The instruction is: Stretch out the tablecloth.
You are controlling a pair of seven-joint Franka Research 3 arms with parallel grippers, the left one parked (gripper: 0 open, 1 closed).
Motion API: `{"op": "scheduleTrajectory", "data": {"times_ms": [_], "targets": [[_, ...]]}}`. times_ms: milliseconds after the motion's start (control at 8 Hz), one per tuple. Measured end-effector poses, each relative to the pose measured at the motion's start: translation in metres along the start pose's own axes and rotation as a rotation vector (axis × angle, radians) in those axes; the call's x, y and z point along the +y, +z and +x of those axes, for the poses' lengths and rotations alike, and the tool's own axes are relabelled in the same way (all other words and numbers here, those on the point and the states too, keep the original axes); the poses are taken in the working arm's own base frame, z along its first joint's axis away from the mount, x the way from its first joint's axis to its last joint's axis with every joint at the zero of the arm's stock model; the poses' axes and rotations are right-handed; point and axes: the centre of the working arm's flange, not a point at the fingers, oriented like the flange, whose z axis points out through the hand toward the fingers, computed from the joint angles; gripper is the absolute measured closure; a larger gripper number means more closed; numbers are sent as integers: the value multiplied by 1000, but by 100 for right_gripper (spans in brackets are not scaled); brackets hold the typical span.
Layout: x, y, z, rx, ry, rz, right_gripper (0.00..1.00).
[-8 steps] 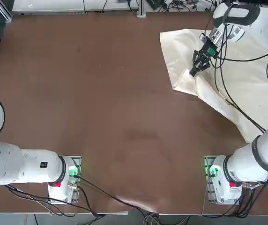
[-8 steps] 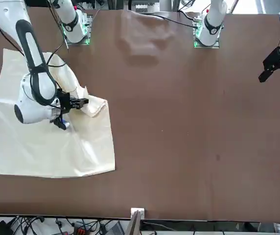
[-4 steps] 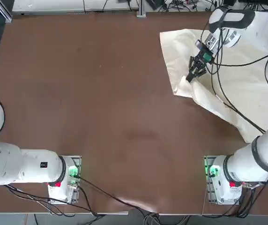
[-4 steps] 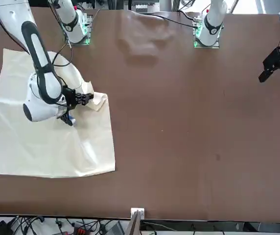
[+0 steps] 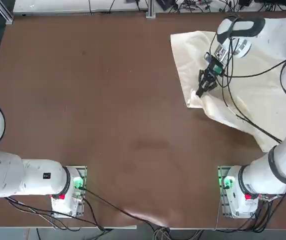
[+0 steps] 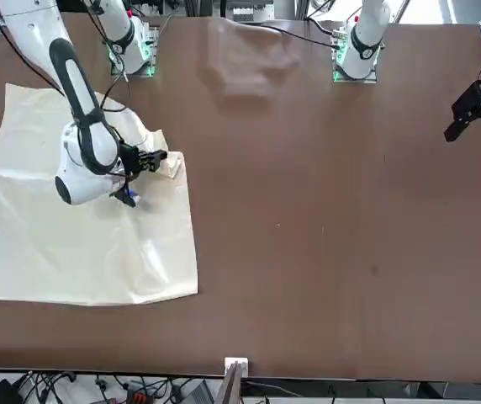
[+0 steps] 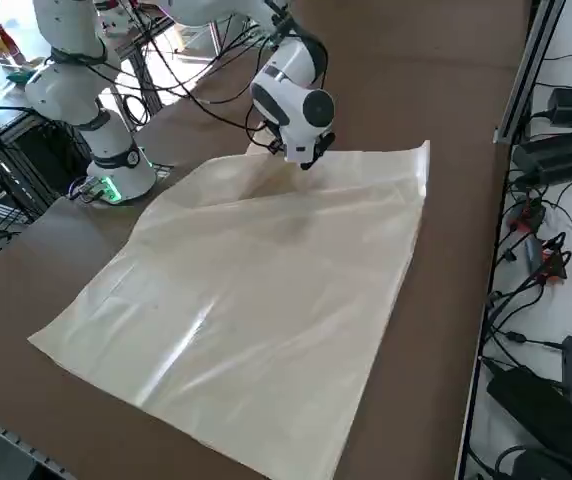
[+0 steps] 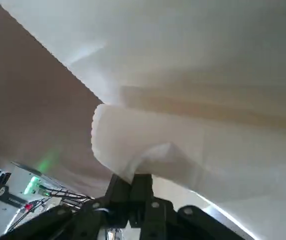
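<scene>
**Tablecloth corner pinched, one edge still folded**

Tablecloth [image 5: 243,80], plain cream and softly creased, lay at the brown table's [image 5: 108,100] two o'clock in the top view; the right gripper [image 5: 201,91] clamped its folded-over nine o'clock edge

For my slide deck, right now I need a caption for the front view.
Right gripper shut on a folded corner of the large cream fabric tablecloth on the brown table.

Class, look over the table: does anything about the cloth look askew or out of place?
Yes. The tablecloth is not flat: one corner is folded over, pinched in the shut right gripper. The rest lies spread with soft creases on the table.
</scene>
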Motion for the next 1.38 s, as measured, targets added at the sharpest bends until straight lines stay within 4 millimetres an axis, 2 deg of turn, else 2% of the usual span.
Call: {"op": "scheduleTrajectory", "data": {"times_ms": [500,625,1375], "targets": [[6,33,-13,-57,14,-30,97],[5,39,-16,-68,17,-27,94],[-22,92,-39,-143,24,3,94]]}}
